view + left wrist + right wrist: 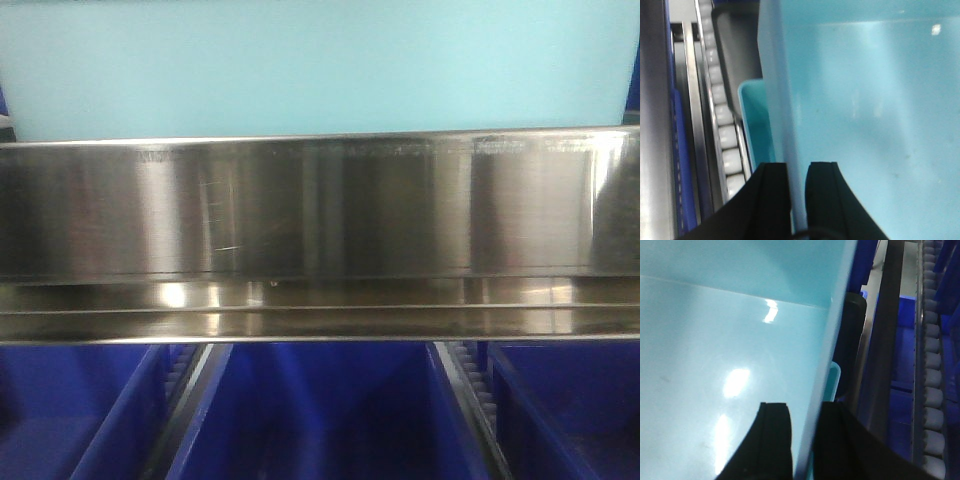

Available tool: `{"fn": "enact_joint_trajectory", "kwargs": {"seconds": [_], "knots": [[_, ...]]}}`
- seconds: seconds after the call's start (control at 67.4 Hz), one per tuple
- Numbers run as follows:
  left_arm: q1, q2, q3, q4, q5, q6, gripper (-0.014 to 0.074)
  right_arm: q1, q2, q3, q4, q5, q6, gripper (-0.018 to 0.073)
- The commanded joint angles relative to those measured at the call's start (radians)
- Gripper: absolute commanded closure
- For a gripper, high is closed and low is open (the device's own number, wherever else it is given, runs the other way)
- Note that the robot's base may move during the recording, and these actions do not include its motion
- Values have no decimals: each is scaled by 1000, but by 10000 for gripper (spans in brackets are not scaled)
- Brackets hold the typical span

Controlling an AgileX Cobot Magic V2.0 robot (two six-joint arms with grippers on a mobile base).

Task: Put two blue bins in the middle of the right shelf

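Above steel shelf rail [320, 205], pale blue bin [320, 65], left pincer [798, 172] and right pincer [805, 412] clamping its walls, blue crates [320, 420] below

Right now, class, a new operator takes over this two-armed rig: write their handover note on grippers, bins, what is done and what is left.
Left gripper: shut on one side wall of the large pale sky-blue plastic bin.
Right gripper: shut on the opposite wall.
A second pale blue bin's rim shows just outside that wall, probably nested.
Done: held bin shows above the stainless-steel shelf's front rail.
Left: confirm it rests on the tier, then release.
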State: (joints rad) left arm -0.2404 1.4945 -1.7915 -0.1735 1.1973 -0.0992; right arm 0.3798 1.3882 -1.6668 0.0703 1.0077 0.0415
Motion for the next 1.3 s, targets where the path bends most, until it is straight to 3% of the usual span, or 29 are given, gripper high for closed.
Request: {"fn": "enact_joint_trajectory", "kwargs": {"seconds": [0.0,0.311,0.89,0.964,1.023,1.201,1.29], "knots": [[-4,-11,3,-50,19,10,708,1,-11,-5,3,-35,-32,712],[-4,-11,75,-45,24,10,708,1,-4,-5,3,-18,-32,712],[-4,-11,75,-5,5,10,706,1,78,-5,3,24,-32,692],[-4,-11,75,-5,5,10,680,1,76,-5,3,26,-32,604],[-4,-11,75,-5,7,10,617,1,75,-7,3,31,-32,464],[-4,-11,75,-5,9,10,285,1,57,-7,3,31,-32,6],[-4,-11,75,-5,9,10,121,1,44,-7,3,31,-32,-7]]}}
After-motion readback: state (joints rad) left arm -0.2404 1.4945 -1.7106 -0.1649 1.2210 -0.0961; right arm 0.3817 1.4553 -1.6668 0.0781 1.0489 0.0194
